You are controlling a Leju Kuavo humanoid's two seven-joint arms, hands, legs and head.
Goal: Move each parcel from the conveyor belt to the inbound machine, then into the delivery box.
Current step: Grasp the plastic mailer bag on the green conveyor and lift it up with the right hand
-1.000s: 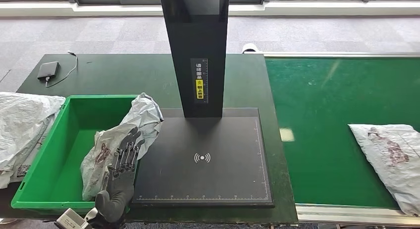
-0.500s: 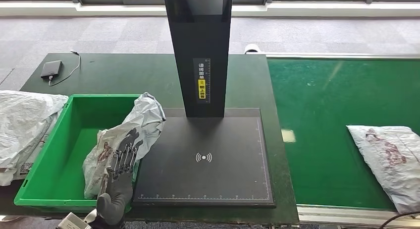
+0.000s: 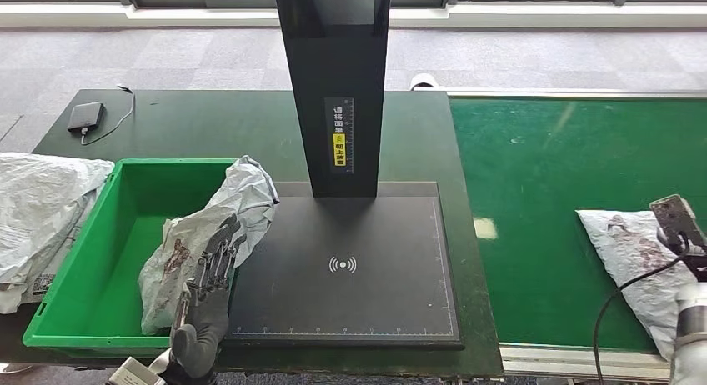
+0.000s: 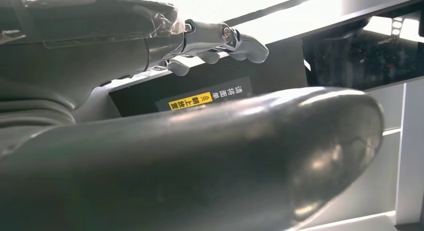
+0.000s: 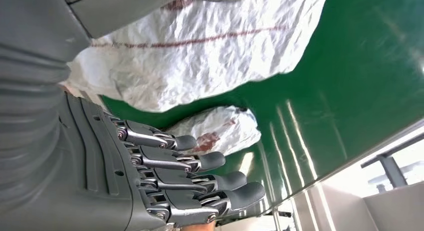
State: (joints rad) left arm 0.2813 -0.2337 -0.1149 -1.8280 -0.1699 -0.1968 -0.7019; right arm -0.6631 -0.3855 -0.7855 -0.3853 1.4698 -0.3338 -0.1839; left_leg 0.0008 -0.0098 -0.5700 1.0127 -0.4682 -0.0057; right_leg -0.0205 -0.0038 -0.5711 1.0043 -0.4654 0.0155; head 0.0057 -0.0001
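- The left hand [image 3: 208,272] came in at the near edge, left of the black machine plate. Its fingers [image 3: 222,245] lay spread against a crumpled grey parcel [image 3: 218,227]. The frames did not settle whether it gripped the parcel or merely rested on it.
- That parcel leaned over the right wall of the green delivery box [image 3: 79,272]. Its lower part sat inside the box, and its upper corner reached over the left edge of the inbound machine's plate [image 3: 367,235].
- The right hand [image 3: 679,227] entered at the near right, over the right side of a second grey parcel [image 3: 642,264] on the conveyor belt [image 3: 550,177]. In the right wrist view its fingers [image 5: 200,176] were stretched out and apart with nothing in them, so the hand was released.
- In that view the second parcel [image 5: 200,51] lay on the green belt [image 5: 360,86] with another small wrapped parcel [image 5: 220,128] beside it.
- A pile of grey bags [image 3: 37,214] lay left of the box.
- The machine's black column [image 3: 333,85] rose from the far edge of the plate, bearing a yellow label [image 3: 338,149].
- Far left on the dark table [image 3: 208,122] lay a small black device [image 3: 83,117] with a cable.
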